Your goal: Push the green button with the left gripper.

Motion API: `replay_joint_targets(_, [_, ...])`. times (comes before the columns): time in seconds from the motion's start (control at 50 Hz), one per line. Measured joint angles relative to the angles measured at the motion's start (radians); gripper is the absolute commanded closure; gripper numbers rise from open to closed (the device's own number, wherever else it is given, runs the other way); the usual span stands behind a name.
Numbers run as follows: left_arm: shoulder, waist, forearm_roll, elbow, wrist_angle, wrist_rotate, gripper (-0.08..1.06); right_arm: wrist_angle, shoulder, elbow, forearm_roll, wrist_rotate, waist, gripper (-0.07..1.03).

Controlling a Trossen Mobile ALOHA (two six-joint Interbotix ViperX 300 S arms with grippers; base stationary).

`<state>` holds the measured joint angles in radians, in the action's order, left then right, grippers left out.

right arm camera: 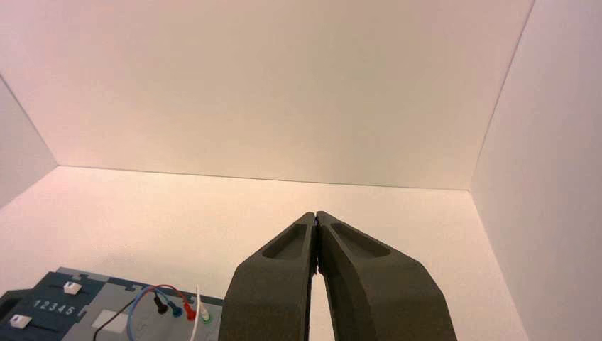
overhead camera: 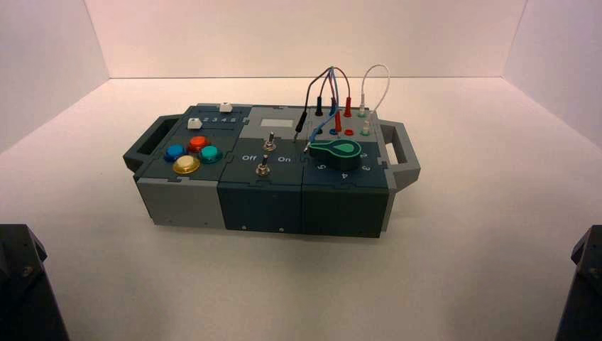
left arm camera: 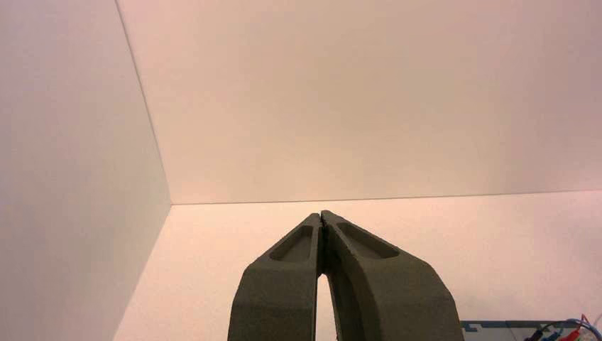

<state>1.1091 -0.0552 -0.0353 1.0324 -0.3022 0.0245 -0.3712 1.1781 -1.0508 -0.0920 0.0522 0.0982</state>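
The green button (overhead camera: 210, 154) is a small glossy teal dome in a cluster of coloured buttons on the left part of the box (overhead camera: 184, 202), beside a red (overhead camera: 198, 143), a blue (overhead camera: 174, 152) and a yellow button (overhead camera: 186, 164). My left gripper (left arm camera: 321, 214) is shut and empty, parked at the near left, far from the box; only its arm (overhead camera: 25, 284) shows in the high view. My right gripper (right arm camera: 315, 215) is shut and empty, parked at the near right; its arm (overhead camera: 583, 284) shows at the frame edge.
The box also bears two white sliders (overhead camera: 194, 123), two toggle switches (overhead camera: 269, 144) marked Off and On, a large teal teardrop knob (overhead camera: 339, 151) and plugged wires (overhead camera: 332, 89). It has grey handles at both ends (overhead camera: 401, 153). White walls enclose the table.
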Motion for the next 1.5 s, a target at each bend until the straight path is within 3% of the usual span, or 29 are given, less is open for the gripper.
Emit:
replay_joint_targets(0.32, [0.0, 0.0, -0.002, -0.002, -0.006, 0.002, 1.0, 0.0, 0.002, 0.0, 0.0, 0.0, 0.0, 0.99])
replay_joint_targets(0.56, [-0.043, -0.011, 0.0, -0.003, -0.071, 0.005, 1.0, -0.008, 0.0, -0.003, -0.005, 0.0, 0.003, 0.99])
replay_joint_targets(0.82, [-0.149, -0.141, 0.0, -0.091, -0.282, 0.043, 1.0, -0.044, -0.011, -0.003, -0.005, -0.002, 0.026, 0.99])
replay_joint_targets(1.0, [-0.256, -0.221, 0.0, -0.216, -0.479, 0.071, 1.0, -0.08, -0.041, -0.003, -0.005, 0.0, 0.032, 0.99])
replay_joint_targets(1.14, [-0.304, -0.262, -0.002, -0.25, -0.537, 0.075, 1.0, -0.103, -0.067, -0.003, -0.005, 0.0, 0.057, 0.99])
replay_joint_targets(1.28, [-0.356, -0.336, -0.003, -0.258, -0.584, 0.075, 1.0, -0.132, -0.107, 0.006, -0.006, 0.0, 0.152, 0.99])
replay_joint_targets(1.5, [-0.425, -0.411, -0.005, -0.258, -0.627, 0.077, 1.0, -0.167, -0.153, 0.017, -0.006, 0.0, 0.225, 0.99])
